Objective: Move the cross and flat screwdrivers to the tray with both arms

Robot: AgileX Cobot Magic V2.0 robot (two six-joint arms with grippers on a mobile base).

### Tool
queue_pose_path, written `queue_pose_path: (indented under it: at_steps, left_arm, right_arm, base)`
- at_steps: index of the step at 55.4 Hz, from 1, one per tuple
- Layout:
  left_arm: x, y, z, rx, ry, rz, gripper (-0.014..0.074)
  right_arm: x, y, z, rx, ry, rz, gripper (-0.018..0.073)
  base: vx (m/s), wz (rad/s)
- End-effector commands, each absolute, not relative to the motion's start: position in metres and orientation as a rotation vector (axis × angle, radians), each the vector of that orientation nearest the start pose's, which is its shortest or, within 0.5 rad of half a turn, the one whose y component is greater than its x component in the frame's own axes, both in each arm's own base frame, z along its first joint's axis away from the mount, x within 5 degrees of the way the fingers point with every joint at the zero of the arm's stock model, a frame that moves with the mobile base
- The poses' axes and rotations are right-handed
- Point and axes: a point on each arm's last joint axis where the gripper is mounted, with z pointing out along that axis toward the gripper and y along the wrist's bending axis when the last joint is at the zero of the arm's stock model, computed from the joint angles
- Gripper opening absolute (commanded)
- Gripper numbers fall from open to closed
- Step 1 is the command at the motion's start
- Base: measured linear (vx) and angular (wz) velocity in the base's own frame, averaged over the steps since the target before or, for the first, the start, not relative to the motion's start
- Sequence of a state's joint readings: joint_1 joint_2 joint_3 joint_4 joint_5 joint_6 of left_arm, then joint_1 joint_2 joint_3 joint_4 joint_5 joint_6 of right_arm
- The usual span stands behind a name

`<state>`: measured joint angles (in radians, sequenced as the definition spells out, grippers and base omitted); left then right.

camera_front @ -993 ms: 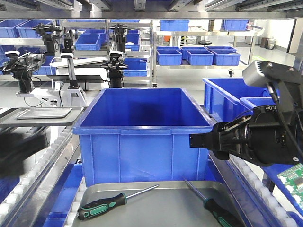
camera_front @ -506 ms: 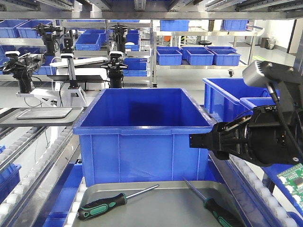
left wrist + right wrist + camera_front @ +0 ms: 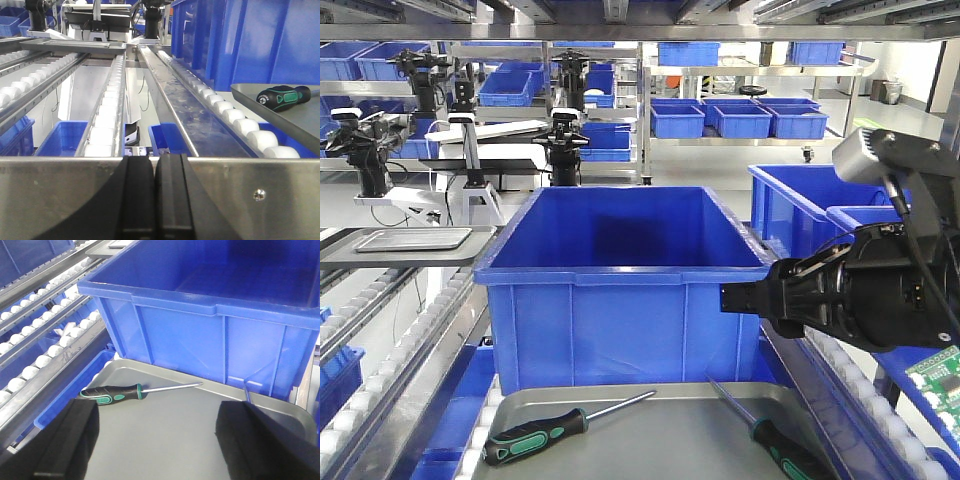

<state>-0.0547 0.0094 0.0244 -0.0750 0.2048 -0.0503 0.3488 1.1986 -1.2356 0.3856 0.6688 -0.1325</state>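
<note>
The right gripper (image 3: 155, 440) is spread wide, its two black fingers (image 3: 65, 440) standing at the lower corners of the right wrist view with nothing held between them. It hangs above the grey metal tray (image 3: 165, 440); the bare tray floor fills the gap between the fingers. In the front view the right arm (image 3: 850, 300) reaches in from the right edge, well above the tray, with a silver-grey camera box (image 3: 865, 155) mounted over it.

The left gripper (image 3: 155, 200) has its two black fingers pressed together with no gap, and nothing is seen between them. It sits low behind a steel rail (image 3: 250, 185) at the left side of the line, looking along the white conveyor rollers (image 3: 105, 125); it does not show in the front view.

On the tray, one screwdriver (image 3: 535, 432) lies toward the left, its green-and-black handle pointing to the tray's left edge and its slim shaft angling toward the middle rear. The left wrist view catches the butt of this handle at the tray's corner. The second screwdriver (image 3: 775, 440) lies toward the right, handle nearest the front edge and shaft pointing back toward the crate. The two lie well apart, both flat on the tray floor, and neither gripper touches them.

Just behind the tray stands a deep blue crate (image 3: 625, 290), its front wall close to the tray's rear rim. More blue bins (image 3: 740, 118) sit on shelves in the background.
</note>
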Motion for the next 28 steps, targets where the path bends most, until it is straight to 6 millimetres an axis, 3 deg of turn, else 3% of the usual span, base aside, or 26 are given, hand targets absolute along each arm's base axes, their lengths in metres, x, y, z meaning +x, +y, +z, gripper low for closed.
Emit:
queue_pose_path:
  at_steps: [1,18,28]
  left_arm:
    - [0.058,-0.004,0.201,-0.061,1.633,-0.15,-0.0006]
    - [0.058,-0.004,0.201,-0.061,1.633,-0.15,-0.0006]
    - [0.058,-0.004,0.201,-0.061,1.633,-0.15,-0.0006]
  right_arm:
    - [0.23,0.104,0.432,-0.295,1.963,0.574,0.0551]
    - [0.229,0.104,0.433,-0.296,1.961,0.572,0.0551]
    - [0.198,0.079,0.432,-0.293,1.883,0.432,0.0492]
  base:
    - [0.0,0.0]
    - [0.0,0.0]
    - [0.0,0.0]
